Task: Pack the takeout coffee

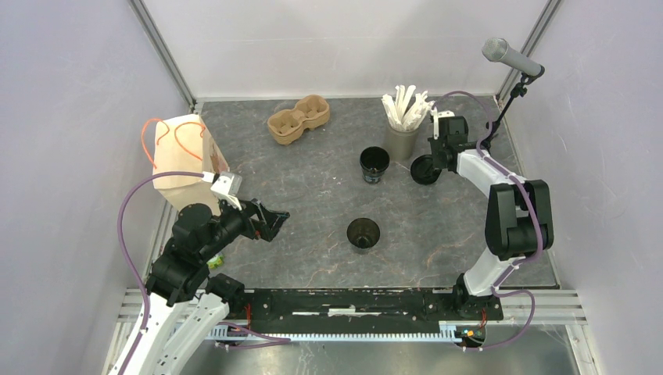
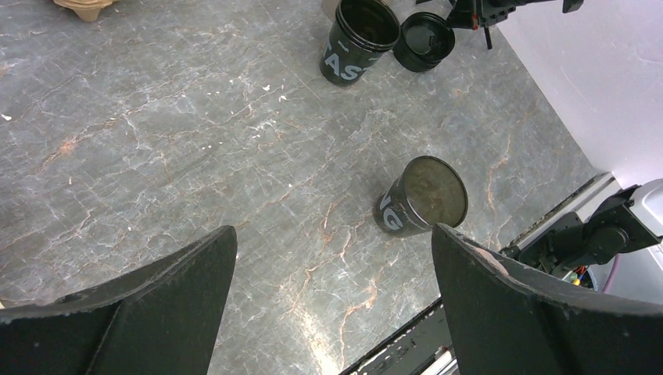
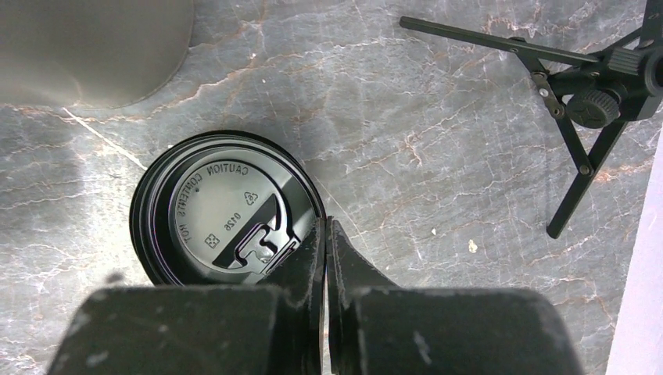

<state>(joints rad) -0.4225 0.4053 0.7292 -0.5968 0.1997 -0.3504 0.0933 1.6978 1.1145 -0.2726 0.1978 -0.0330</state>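
Takeout coffee cup [image 1: 374,165]: black paper, white lettering on its side, upright and open-topped, standing just in front of the grey cup of white sticks [image 1: 403,134] and slightly to its left. We noted a black lid [image 1: 424,169] lying flat on the table [image 1: 313,195], just in front of the grey cup and slightly to its right. It was close beside the coffee cup but apart from it. The right gripper [image 3: 324,226] was down at the lid, its fingers pressed almost together with only a thin slit between them. The tips met the lid's rim, and we could not tell whether the rim was pinched between them. A second black cup [image 1: 363,233], also upright and open, stood well in front of the grey cup. The left gripper [image 1: 275,220] hung above the table, in front of the grey cup and well to its left, jaws spread wide and holding nothing. The brown pulp carrier [image 1: 298,119] lay left of the grey cup, and a paper bag [image 1: 184,156] with orange handles stood farther left. A microphone [image 1: 512,56] on a stand rose to the grey cup's right.
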